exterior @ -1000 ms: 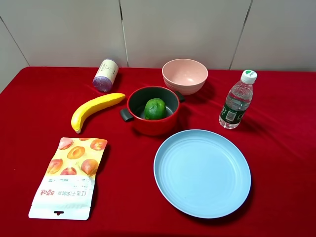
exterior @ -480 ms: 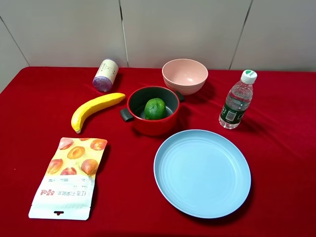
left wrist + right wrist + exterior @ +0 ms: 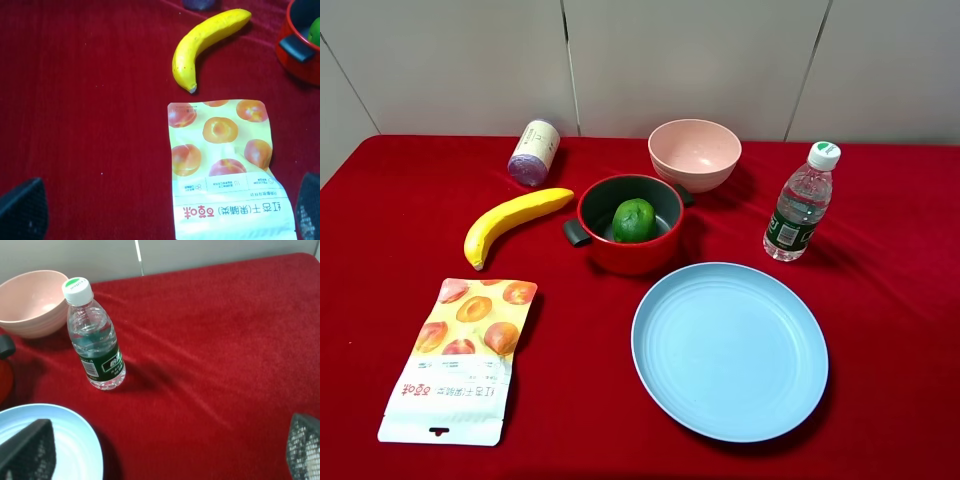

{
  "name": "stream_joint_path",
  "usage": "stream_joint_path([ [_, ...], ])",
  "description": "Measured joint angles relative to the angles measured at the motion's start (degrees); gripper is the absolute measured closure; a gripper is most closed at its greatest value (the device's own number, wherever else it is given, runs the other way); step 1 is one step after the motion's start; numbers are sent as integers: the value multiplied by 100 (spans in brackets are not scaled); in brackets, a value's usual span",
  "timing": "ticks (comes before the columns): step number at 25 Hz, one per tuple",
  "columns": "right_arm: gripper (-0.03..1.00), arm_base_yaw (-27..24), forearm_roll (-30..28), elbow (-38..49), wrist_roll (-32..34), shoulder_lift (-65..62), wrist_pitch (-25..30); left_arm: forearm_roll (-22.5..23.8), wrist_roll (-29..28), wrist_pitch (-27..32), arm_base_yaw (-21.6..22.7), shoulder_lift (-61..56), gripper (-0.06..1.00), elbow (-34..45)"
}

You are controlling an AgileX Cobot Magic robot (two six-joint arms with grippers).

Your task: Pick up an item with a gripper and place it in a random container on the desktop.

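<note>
Item: small round green lime with bumpy skin (image 3: pixel 634 220), resting inside the container. Container: small red pot, dark grey interior, two stubby dark grey handles (image 3: pixel 630 239), upright on the flat red-cloth desktop (image 3: pixel 880 300). Both lie well clear of either gripper's jaws.

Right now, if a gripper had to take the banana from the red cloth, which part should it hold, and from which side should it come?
Probably the thick middle of the banana, coming straight down from above. It lies flat on the red cloth, with bare cloth along both long sides, so the fingers can close across its width. The ends taper and would likely slip. The red pot sits off its far end, clear of the middle.
</note>
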Motion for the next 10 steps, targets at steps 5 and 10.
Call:
stream_joint_path([
  [5, 28, 0, 0, 0, 0, 0, 0, 0, 0, 0, 0, 0, -5, 0],
  [10, 28, 0, 0, 0, 0, 0, 0, 0, 0, 0, 0, 0, -5, 0],
])
